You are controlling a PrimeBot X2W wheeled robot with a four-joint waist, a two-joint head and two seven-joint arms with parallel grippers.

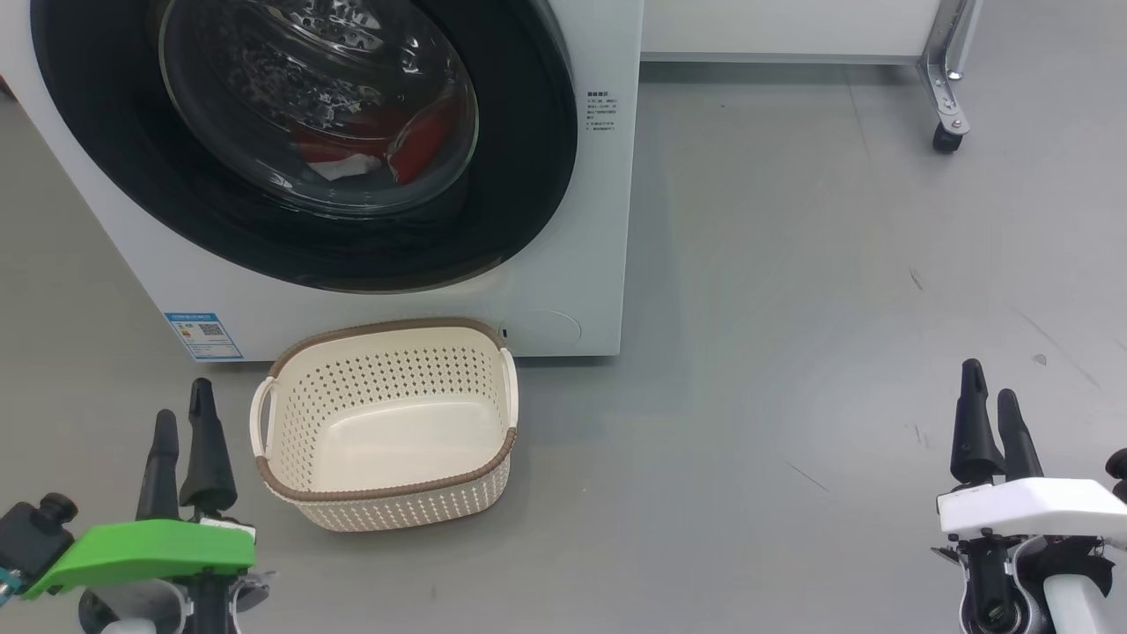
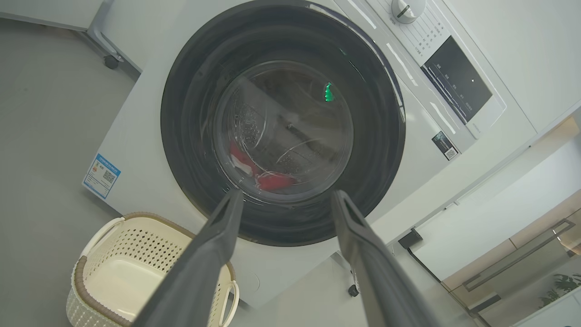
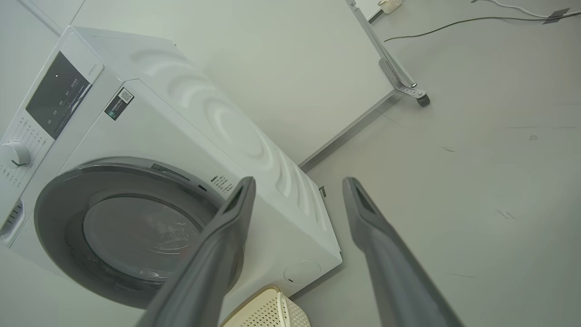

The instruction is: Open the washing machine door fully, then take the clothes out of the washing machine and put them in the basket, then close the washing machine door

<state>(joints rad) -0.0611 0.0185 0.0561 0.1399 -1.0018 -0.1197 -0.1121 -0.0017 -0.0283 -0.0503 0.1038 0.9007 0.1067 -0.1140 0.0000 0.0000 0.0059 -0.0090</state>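
You face the washing machine door [image 1: 317, 114], glossy black rim around clear glass, shut over red clothes [image 1: 423, 145]. The cream basket [image 1: 387, 493] stands just before it. Your left hand [image 1: 183, 401] and right hand [image 1: 989, 379] spread wide, holding nothing.

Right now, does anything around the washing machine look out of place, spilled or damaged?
Nothing stands out. The washing machine door is shut and looks intact, the clothes lie inside behind it, and the basket stands upright and empty on the floor in front. The left tool and right tool are open, clear of everything.
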